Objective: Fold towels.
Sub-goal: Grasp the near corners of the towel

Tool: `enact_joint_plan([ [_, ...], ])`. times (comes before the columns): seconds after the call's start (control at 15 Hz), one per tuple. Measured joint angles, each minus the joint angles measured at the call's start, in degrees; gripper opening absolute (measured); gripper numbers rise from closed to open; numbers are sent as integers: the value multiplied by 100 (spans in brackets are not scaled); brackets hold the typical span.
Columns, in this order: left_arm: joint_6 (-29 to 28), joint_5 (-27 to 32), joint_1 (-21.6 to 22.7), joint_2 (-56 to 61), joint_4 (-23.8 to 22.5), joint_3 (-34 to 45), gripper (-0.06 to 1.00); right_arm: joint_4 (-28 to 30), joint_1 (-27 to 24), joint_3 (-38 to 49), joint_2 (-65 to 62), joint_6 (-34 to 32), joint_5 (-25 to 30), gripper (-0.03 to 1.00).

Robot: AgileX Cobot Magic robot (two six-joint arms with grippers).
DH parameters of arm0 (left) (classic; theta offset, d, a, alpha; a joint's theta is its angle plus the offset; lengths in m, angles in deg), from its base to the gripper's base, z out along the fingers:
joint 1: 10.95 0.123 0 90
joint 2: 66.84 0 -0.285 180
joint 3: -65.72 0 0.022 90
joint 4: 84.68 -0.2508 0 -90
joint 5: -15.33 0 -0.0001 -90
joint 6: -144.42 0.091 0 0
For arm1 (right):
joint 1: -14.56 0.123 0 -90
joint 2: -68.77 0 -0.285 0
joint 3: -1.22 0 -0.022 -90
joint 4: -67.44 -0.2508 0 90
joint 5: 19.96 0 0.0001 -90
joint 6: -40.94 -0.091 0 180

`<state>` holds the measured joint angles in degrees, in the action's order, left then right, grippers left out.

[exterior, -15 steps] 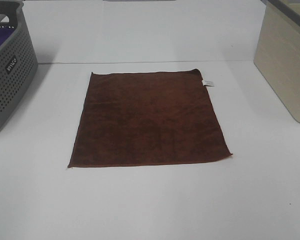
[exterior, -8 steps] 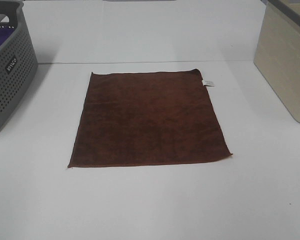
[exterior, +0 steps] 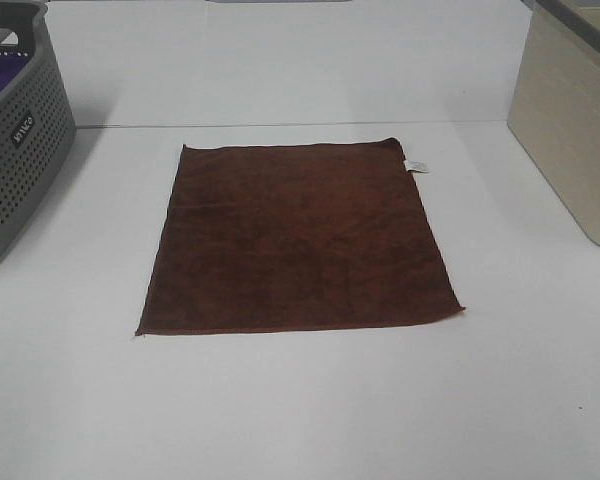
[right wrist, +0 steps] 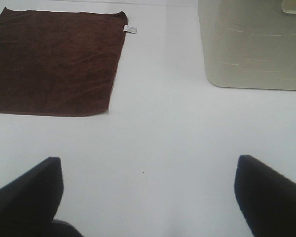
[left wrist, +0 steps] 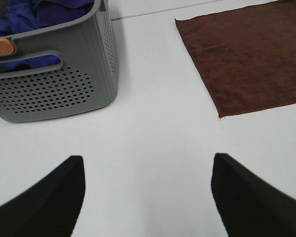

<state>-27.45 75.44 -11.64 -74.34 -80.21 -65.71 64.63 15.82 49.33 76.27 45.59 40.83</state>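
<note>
Reddish-brown terry, the towel point(exterior: 300, 240) lies spread flat and unfolded in the middle of the white table point(exterior: 300, 420), its small white tag point(exterior: 416, 166) sticking out at the far right corner. You have neither pincer on it. Your left gripper point(left wrist: 147, 168) hangs above bare tabletop with its two dark fingers spread wide and nothing between them; the towel sits well apart from it, out ahead and off toward the table's middle, with only its near left corner close to that side. Your right gripper point(right wrist: 148, 163) is likewise spread wide and empty over bare table, the towel again well ahead and off toward the middle. A grey perforated basket point(exterior: 15, 140) holding purple fabric point(left wrist: 34, 15) stands to the towel's left, and a beige bin point(exterior: 575, 130) to its right, both clear of the cloth.
</note>
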Motion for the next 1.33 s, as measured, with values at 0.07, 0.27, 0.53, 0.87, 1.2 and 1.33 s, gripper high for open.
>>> enact_joint_plan([
  [0.07,0,0,0,0,0,0,67,-6,0,0,0,0,0,90],
  [0.27,0,0,0,0,0,0,67,-46,0,0,0,0,0,90],
  [0.53,0,-29,0,0,17,-29,67,-46,0,0,0,0,-6,90],
  [0.87,0,-2750,0,-1152,1283,-57,67,-69,0,-97,1008,0,-1684,90],
  [1.2,413,-3890,0,-3615,2939,-115,67,-894,0,-584,3277,0,-3438,80],
  [1.33,676,-3902,0,-4681,3495,-321,67,-1157,0,-1112,4440,0,-3197,77],
])
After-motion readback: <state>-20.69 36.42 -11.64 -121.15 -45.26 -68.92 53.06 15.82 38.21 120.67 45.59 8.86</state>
